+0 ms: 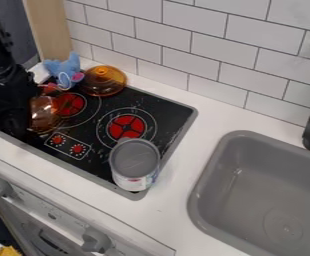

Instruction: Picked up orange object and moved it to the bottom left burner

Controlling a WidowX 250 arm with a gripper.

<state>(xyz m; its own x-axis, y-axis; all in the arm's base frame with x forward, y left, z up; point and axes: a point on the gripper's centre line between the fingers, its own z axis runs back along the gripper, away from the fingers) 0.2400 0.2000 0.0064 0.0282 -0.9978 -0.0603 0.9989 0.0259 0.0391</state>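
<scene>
Stove nearest; orange pot [45, 115], long axis unclear.

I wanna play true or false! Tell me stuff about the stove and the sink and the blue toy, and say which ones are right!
1. The blue toy is beside the orange lid. True.
2. A can stands on the stove. True.
3. The can is lying on its side. False: it is upright.
4. The robot arm is by the see-through orangey pot. True.
5. The orange lid is in the sink. False: it is at the back of the stove.
</scene>
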